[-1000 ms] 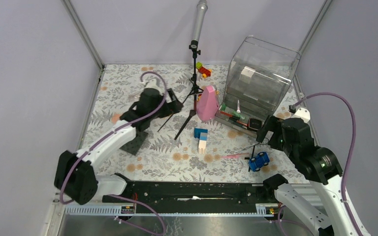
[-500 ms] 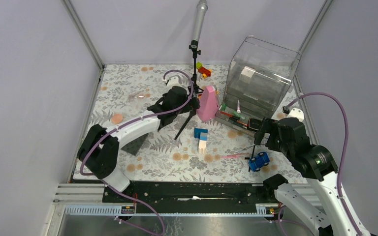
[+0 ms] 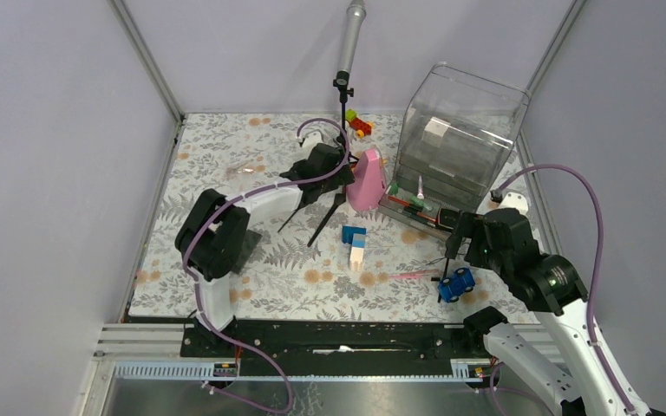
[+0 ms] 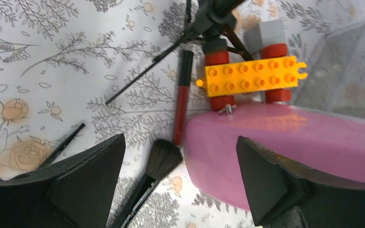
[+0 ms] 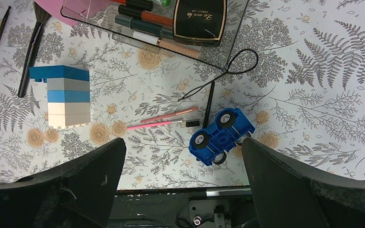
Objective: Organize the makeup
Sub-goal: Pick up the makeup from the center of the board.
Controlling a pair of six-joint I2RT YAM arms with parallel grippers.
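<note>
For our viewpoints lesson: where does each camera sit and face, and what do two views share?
Top external: above and behind, looking down at the table; both arms show.
Left wrist: faces down at a brush; open left hand shows.
Right wrist: faces down at the blue car, shared with top; open right hand shows.

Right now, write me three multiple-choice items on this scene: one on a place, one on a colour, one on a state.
1. The toy car sits: A on the clear case; B beside the pink pencils; C at the far left edge.
2. The cone-shaped object is: A green; B white; C pink.
3. The right gripper has its jaws: A open, empty; B shut on a pencil; C shut on the car.
Answers: B, the car lies next to the pencils; C, plainly pink from above; A, jaws wide apart, gripping nothing.
</note>
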